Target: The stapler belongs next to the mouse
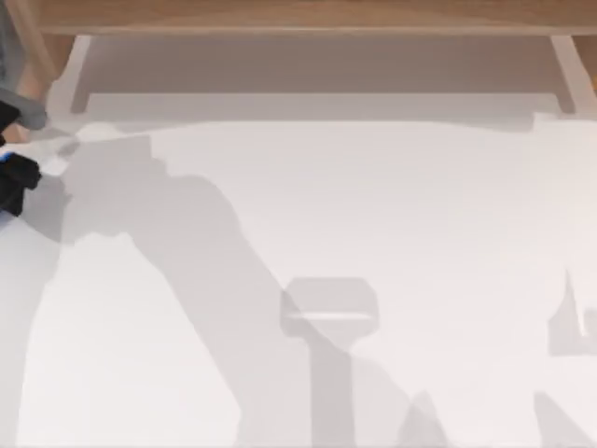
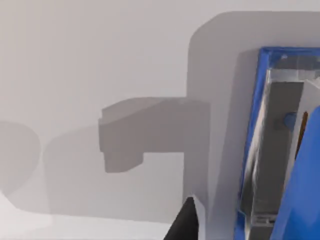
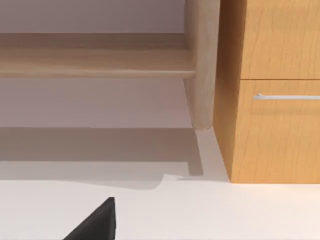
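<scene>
left gripper (image 1: 11, 177) at table's (image 1: 373, 205) left edge, far end; claw state: cannot tell. stapler (image 2: 280, 150) close under it, over white tabletop. right arm parked; finger tip (image 3: 97, 222) near wooden drawer unit (image 3: 275, 100).

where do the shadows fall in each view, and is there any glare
Top view: broad grey arm shadows slant across the white table from the left edge, where the left tool sits. Left wrist view: a blocky grey shadow lies beside the stapler, whose silver strip shines palely. Right wrist view: a soft shadow band lies under the wooden shelf; no glare.
</scene>
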Motion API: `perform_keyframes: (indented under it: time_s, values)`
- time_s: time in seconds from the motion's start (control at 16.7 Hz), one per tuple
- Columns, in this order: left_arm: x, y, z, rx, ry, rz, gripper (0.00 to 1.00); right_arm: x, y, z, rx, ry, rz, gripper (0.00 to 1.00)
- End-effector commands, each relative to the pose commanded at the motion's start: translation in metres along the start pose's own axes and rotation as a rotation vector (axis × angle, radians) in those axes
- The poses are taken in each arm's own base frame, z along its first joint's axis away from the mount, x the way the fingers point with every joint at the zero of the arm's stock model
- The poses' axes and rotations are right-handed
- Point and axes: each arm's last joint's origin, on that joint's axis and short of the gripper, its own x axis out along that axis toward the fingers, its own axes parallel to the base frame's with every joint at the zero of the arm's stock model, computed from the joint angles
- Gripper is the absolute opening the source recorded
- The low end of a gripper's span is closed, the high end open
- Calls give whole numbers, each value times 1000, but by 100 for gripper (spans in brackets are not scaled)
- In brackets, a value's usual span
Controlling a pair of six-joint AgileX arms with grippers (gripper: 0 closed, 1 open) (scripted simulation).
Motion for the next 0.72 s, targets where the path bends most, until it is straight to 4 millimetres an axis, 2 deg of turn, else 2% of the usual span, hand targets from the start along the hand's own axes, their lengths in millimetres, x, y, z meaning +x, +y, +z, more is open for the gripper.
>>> perform_keyframes:
  time_s: [0.18, 0.66, 0.72]
  values:
    - [0, 0, 0, 0, 0, 0, 2, 0, 0, 0, 0, 0, 0, 100]
    - [0, 0, 0, 0, 0, 0, 0, 0, 0, 0, 0, 0, 0, 100]
    - [-6, 0, -2, -7, -7, -2, 0, 0, 0, 0, 0, 0, 0, 100]
